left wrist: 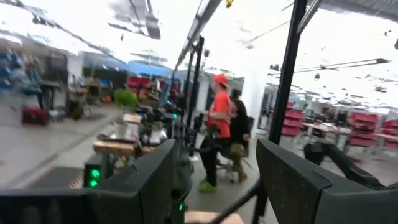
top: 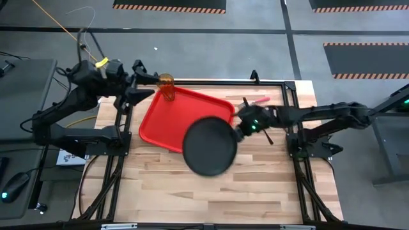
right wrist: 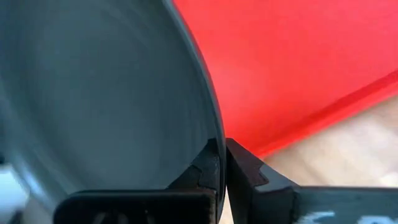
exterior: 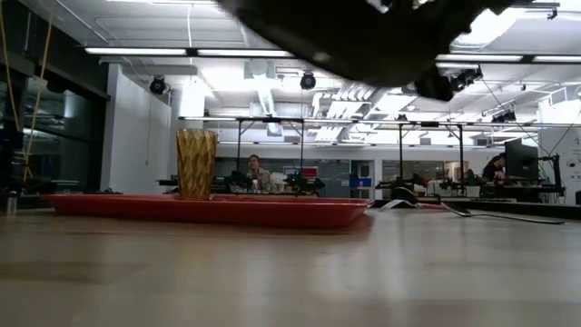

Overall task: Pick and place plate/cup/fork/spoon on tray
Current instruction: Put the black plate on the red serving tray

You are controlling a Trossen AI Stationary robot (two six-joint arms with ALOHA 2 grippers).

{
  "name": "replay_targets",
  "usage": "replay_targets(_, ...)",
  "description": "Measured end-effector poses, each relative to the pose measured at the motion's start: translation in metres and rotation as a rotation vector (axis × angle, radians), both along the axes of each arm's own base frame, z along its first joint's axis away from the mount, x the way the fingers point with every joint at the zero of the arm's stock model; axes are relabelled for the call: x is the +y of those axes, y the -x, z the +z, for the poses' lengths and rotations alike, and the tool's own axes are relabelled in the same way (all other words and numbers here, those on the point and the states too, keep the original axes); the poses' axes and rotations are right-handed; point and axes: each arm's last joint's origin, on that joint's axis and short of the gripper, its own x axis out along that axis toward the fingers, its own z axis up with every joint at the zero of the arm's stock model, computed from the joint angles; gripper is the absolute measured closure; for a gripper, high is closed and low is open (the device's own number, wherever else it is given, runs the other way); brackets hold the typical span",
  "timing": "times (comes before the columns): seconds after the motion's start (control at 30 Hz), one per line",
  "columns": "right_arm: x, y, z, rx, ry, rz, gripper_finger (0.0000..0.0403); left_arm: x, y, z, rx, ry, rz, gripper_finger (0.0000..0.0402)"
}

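My right gripper (top: 241,130) pinched the plate (top: 209,145) by its rim, lifted at frame centre over the tray (top: 163,124)'s lower right edge. Farther back, the cup (top: 167,85) already stood in the tray's upper-left corner well below my open, empty left gripper (top: 152,78). The fork (top: 259,100) and spoon (top: 263,133) remained on the worktop (top: 255,185) at right, so I judged the job about a quarter done.

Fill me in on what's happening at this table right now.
The right pincer grips the rim of the black plate and holds it up off the table, partly over the red tray. The amber cup already stands upright on the tray's far left corner, well below the left pincer, which is open. The pink-handled fork and the black spoon lie on the wooden table to the right of the tray, near the right arm.
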Motion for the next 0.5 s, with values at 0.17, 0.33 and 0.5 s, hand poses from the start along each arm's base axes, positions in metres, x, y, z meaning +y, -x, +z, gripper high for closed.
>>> replay_targets(0.17,-0.028,-0.023,-0.029,0.058,-0.023,-0.126,0.0403,-0.001,0.008,0.003,-0.035,0.013,0.092,0.0188)
replay_targets(0.33,-0.05,-0.045,-0.068,0.115,-0.067,-0.305,0.0403,0.0,0.008,0.004,-0.037,0.022,0.12,0.0188)
replay_targets(0.5,-0.064,-0.069,-0.095,0.021,-0.124,-0.432,0.0403,0.003,0.004,0.002,-0.029,0.034,0.145,0.0188)
